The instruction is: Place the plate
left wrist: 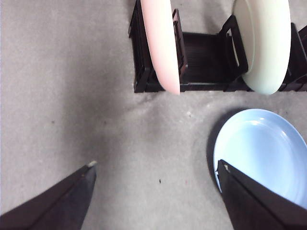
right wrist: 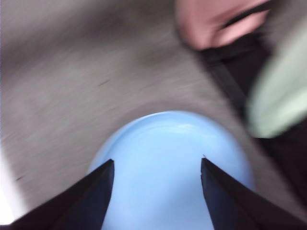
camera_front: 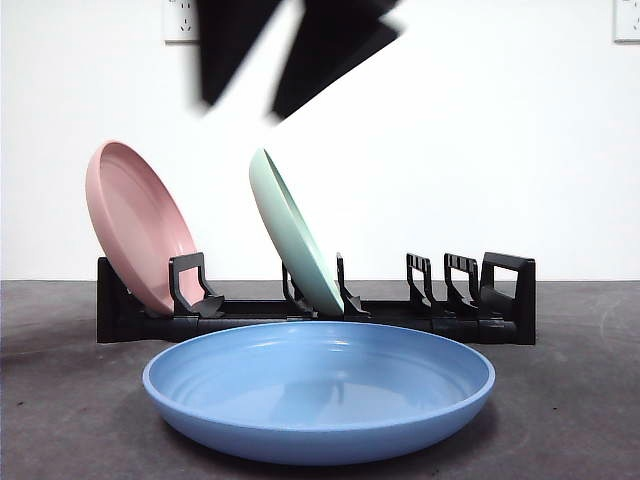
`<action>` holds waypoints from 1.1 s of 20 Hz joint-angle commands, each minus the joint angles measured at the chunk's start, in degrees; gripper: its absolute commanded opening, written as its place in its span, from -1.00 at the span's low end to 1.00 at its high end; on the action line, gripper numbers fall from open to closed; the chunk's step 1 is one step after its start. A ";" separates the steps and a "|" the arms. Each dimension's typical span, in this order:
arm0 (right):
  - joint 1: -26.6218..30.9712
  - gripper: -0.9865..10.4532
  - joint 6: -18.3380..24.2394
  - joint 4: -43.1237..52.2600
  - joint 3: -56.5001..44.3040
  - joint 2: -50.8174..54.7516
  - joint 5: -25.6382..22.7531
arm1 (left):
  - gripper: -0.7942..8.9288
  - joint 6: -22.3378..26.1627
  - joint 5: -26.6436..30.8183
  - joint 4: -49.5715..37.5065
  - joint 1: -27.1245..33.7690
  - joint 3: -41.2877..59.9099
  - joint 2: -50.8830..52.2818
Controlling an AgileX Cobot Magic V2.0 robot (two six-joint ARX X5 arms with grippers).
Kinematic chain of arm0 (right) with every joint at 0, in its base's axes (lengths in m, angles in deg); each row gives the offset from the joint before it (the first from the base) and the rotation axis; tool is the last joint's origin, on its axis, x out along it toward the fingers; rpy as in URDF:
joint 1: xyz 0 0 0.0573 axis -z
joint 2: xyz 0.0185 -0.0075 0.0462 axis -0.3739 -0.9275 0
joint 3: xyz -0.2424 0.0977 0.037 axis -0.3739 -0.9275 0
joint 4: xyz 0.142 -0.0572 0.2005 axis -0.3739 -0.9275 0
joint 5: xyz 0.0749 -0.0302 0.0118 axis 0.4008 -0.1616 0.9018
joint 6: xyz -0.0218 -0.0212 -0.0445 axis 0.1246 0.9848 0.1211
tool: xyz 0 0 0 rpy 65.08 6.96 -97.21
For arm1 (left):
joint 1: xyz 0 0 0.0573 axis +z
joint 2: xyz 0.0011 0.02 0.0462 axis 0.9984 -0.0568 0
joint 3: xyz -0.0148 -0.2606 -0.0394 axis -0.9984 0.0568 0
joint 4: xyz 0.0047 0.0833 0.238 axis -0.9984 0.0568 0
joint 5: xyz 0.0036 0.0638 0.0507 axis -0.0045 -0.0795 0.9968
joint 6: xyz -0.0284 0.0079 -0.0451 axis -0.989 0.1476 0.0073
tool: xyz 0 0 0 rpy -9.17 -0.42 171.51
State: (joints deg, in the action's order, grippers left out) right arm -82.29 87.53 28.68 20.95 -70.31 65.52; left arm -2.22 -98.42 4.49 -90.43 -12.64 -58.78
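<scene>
A blue plate (camera_front: 320, 390) lies flat on the table in front of the black rack (camera_front: 500, 300). A pink plate (camera_front: 140, 225) leans in the rack's left end slot, and a pale green plate (camera_front: 295, 235) leans in a middle slot. My right gripper (right wrist: 157, 160) hangs open above the blue plate (right wrist: 168, 158), holding nothing; its view is blurred. The blurred black jaws high in the front view match this right gripper (camera_front: 243, 108). My left gripper (left wrist: 156, 167) is open and empty over bare table beside the blue plate (left wrist: 261, 148).
Several rack slots (camera_front: 450, 285) to the right of the green plate hold nothing. The rack (left wrist: 206, 62) stands behind the blue plate, with the pink plate (left wrist: 160, 43) and the green plate (left wrist: 264, 43) in it. Grey table (left wrist: 72, 96) spreads to the side.
</scene>
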 commanded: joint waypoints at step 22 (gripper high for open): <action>46.86 -0.37 7.21 -8.00 -11.69 13.00 13.38 | 0.13 -1.53 9.68 -3.63 -8.22 -22.25 -26.73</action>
State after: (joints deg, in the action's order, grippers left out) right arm -35.34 94.45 20.46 8.60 -56.98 78.68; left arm -3.49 -88.94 1.36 -98.60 -33.73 -85.03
